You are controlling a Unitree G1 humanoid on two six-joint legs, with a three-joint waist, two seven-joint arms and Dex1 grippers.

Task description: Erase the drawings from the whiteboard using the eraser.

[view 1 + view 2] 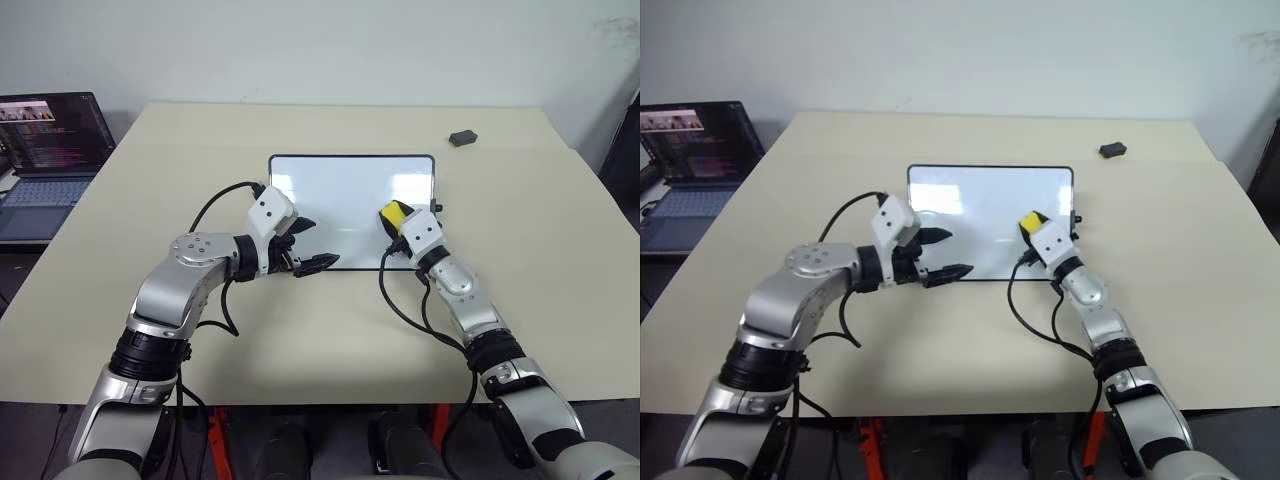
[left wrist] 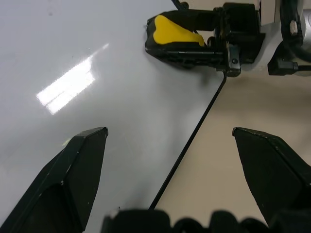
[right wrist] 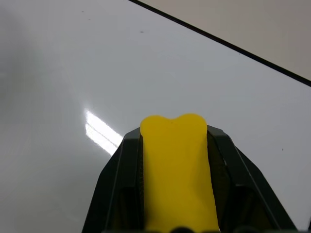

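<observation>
The whiteboard [image 1: 345, 200] lies flat in the middle of the table, its white surface glossy. No drawings show on it in any view. My right gripper [image 1: 392, 218] is shut on the yellow eraser [image 3: 177, 170] and holds it over the board's right part, about midway between the front and back edges. The left wrist view also shows the eraser [image 2: 175, 34] pinched between the black fingers. My left gripper [image 1: 305, 245] stands open at the board's front edge, one finger over the white surface, the other over the table, with nothing between them.
A small dark grey rounded object [image 1: 462, 137] lies at the table's far right. A laptop [image 1: 45, 150] with its screen lit stands off the table's left side. Cables loop from both wrists onto the beige table [image 1: 150, 200].
</observation>
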